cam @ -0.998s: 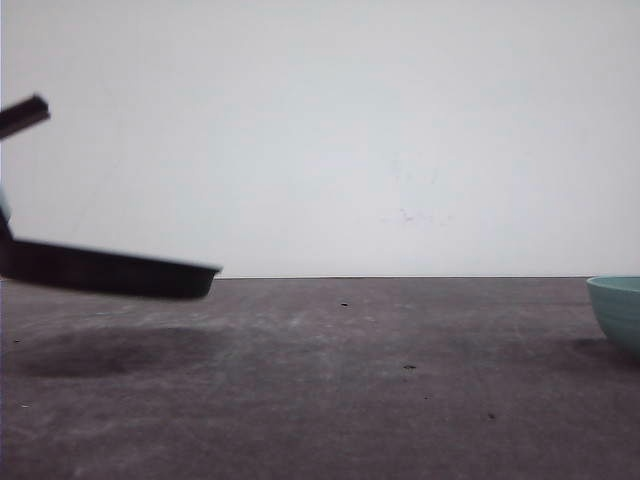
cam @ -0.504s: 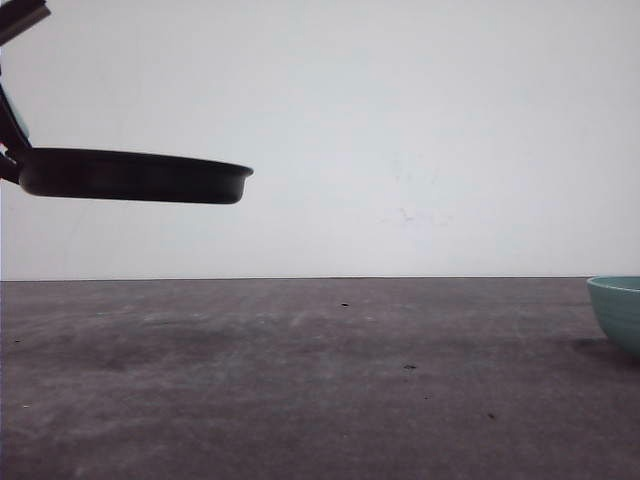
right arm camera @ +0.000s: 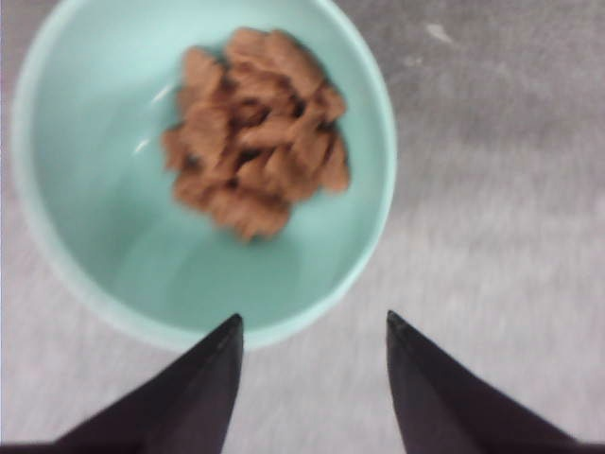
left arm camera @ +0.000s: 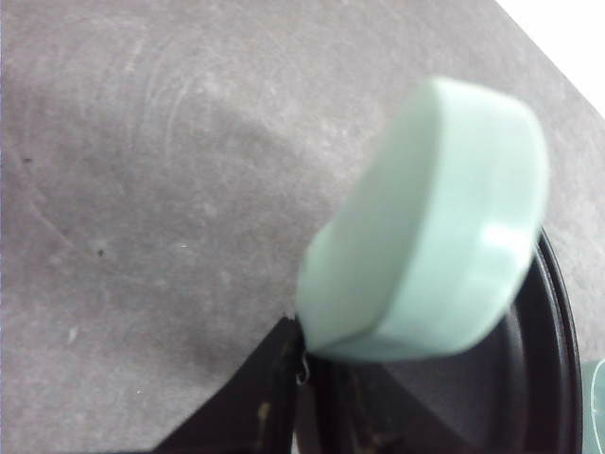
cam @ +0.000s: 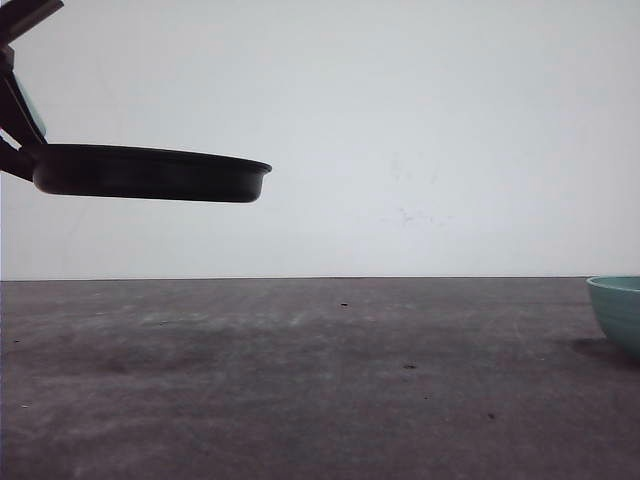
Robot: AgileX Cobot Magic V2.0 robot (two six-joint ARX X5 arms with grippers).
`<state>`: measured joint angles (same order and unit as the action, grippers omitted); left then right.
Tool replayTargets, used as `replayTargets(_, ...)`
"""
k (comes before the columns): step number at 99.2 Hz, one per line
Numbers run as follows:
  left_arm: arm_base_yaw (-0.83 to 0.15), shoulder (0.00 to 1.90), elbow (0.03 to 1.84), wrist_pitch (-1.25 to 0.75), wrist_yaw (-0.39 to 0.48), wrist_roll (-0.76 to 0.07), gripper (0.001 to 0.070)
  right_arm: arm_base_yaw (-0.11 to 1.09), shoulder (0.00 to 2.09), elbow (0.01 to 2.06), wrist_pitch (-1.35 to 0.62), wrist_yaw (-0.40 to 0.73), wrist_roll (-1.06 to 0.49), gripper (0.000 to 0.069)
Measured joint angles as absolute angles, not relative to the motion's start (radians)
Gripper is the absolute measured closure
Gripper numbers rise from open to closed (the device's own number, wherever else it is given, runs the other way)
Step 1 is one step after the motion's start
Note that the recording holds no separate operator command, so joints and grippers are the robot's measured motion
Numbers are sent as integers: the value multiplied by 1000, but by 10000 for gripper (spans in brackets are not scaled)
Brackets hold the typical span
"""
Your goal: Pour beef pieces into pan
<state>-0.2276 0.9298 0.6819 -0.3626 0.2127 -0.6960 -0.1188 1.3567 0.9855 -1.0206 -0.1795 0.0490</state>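
Holding the pan [cam: 150, 172] up in the air at about 10 o'clock in the front view, your left arm has it well clear of the surface [cam: 320, 390], roughly level, rim pointing toward the middle of the scene. Dark, blurred bits of the left arm sit at the far edge by the pan's handle side. In the left wrist view the mint-green handle [left arm camera: 430, 227] is huge and close, with the black pan rim [left arm camera: 558, 359] curving off behind it and grey surface beyond. Dark finger parts sit right under the handle base, so your left end effector [left arm camera: 302, 397] looks clenched on the handle, but the contact itself is blurred and partly cut off, so take that as likely, not certain.

The beef pieces [right arm camera: 255, 132] are not in the pan. They sit heaped in the teal bowl [right arm camera: 85, 227], a brown pile toward the bowl's far side from the fingers as the right wrist view shows it. Your right end effector [right arm camera: 312, 326] hovers above the bowl's near rim, released, with its two dark fingers [right arm camera: 203, 388] spread apart and nothing between them. One fingertip overlaps the rim in the picture; real contact cannot be told.

In the front view the bowl [cam: 618, 310] rests on the surface at 3 o'clock, cut by the frame edge, well apart from the pan. A plain white wall [cam: 400, 120] is behind.
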Motion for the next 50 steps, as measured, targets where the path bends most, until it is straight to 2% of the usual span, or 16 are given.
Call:
replayTargets(24,-228,930,682,-363,213,-695,685,-120,1407,986,-910,-154,84,412)
replayTargets(50,-228,930,682,-363,213,-692,685,-120,1505,986,-907,-157,105,441)
